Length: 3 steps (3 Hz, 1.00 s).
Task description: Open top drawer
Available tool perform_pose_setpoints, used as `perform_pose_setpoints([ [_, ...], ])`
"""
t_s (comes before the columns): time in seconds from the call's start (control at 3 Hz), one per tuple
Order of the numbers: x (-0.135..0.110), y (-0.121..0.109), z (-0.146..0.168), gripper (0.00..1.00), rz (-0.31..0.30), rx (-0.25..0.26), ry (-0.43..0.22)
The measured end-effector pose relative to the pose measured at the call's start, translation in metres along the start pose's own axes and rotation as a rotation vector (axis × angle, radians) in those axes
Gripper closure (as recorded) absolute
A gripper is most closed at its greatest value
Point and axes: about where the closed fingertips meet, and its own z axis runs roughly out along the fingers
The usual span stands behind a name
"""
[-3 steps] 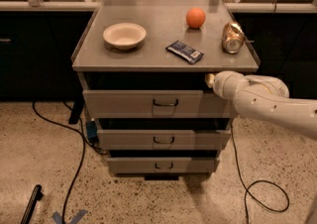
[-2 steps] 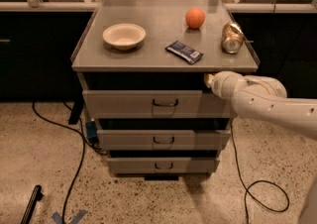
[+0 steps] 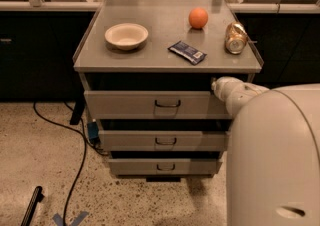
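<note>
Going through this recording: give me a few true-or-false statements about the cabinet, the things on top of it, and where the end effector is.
1. The end effector is at the wire handle of the top drawer. False: it is by the drawer's upper right corner as the camera sees it, and the handle is free.
2. The can lies on its side on the cabinet top. True.
3. The orange sits in the bowl. False: the bowl is empty, and the orange rests apart on the top.
4. A blue packet lies between bowl and can. True.
5. The cabinet shows four drawer fronts. False: three.
</note>
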Motion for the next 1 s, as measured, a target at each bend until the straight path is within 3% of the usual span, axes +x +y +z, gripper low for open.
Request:
perform_pose_setpoints([
  [0.33,0.000,0.000,0.000,1.00,0.000,0.000,0.000],
  [1.0,0.008,0.004,-0.014,1.00,0.065,0.061,0.184],
])
